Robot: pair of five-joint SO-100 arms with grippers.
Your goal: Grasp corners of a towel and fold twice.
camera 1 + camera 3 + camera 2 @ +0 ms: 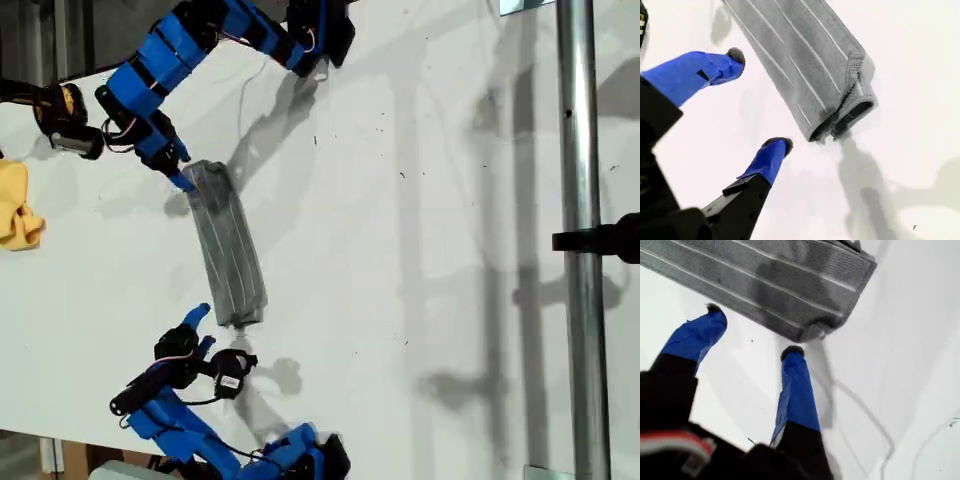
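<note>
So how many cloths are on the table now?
2: the folded grey towel between both arms, and a yellow cloth at the exterior view's left edge, partly cut off. Others may lie outside view.

Bright, even light; arm shadows fall soft on the white table (wrist views slightly blurred).

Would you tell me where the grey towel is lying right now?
The towel lies folded into a narrow strip on the white table, left of centre in the exterior view, between two blue grippers.

Yellow cloth, metal pole, white table
</note>
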